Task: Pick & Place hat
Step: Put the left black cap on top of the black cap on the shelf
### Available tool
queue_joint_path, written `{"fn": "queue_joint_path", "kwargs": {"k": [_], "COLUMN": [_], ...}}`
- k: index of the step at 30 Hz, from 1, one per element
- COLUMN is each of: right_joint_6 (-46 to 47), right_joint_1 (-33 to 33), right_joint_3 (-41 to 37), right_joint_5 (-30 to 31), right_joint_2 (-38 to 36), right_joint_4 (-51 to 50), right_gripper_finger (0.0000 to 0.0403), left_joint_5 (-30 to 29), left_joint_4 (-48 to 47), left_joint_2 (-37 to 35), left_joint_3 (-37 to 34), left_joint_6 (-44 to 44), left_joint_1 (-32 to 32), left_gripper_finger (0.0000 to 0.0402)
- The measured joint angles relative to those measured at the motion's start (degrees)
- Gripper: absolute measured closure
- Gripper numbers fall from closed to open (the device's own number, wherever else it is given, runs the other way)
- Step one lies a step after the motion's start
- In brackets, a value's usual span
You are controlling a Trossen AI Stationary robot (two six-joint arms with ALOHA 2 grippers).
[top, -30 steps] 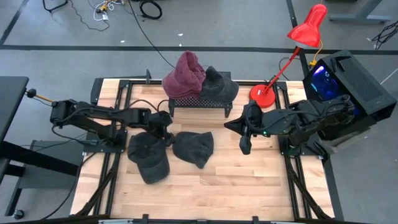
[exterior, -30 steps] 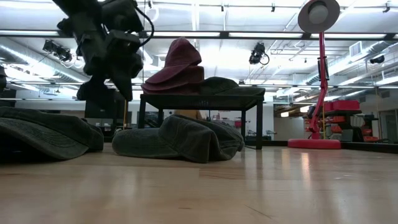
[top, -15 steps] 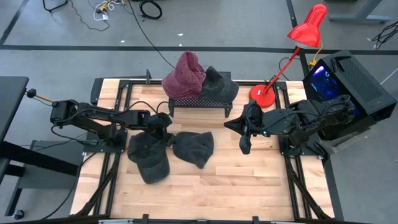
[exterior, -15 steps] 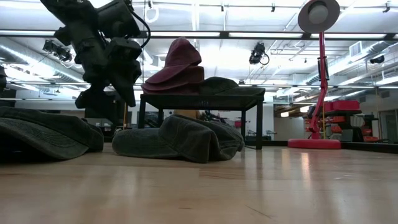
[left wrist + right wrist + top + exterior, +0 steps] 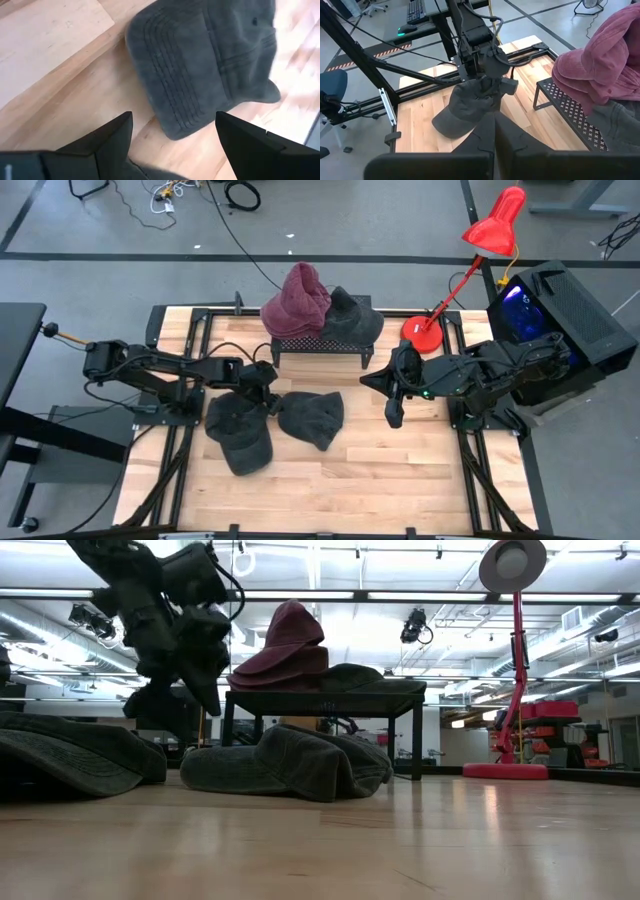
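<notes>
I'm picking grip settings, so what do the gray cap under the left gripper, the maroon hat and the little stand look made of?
Gray cap: soft washed cotton or corduroy, matte; stitched rows across its brim.
Maroon hat: soft ribbed fabric, likely corduroy, slumped in folds.
Stand: dark painted metal, probably; perforated top, thin legs.

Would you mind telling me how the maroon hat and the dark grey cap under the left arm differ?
The maroon hat sits on the black mesh stand; the dark grey cap lies flat on the wooden table. The maroon hat is bunched up tall, the grey cap spread low. No arm is at the maroon hat, while the open left end effector hangs over the grey cap. Both are soft fabric.
</notes>
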Motion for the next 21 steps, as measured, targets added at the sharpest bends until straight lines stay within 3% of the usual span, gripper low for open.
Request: {"fn": "queue_joint_path", "kwargs": {"k": [12,21], "right_joint_6": [0.0,0.0], "right_joint_1": [0.0,0.0], "right_joint_3": [0.0,0.0], "right_joint_5": [0.0,0.0], "right_joint_2": [0.0,0.0], "right_joint_4": [0.8,1.1], "right_gripper_finger": [0.0398,0.0398], "left_joint_5": [3.7,7.3], "left_joint_4": [5.8,7.7], "left_joint_2": [8.0,9.2], "left_joint_3": [0.0,0.0], "left_joint_6": [-1.2,0.3], "left_joint_1": [2.0,2.0], "left_gripper_finger": [0.0109,0.0109]}}
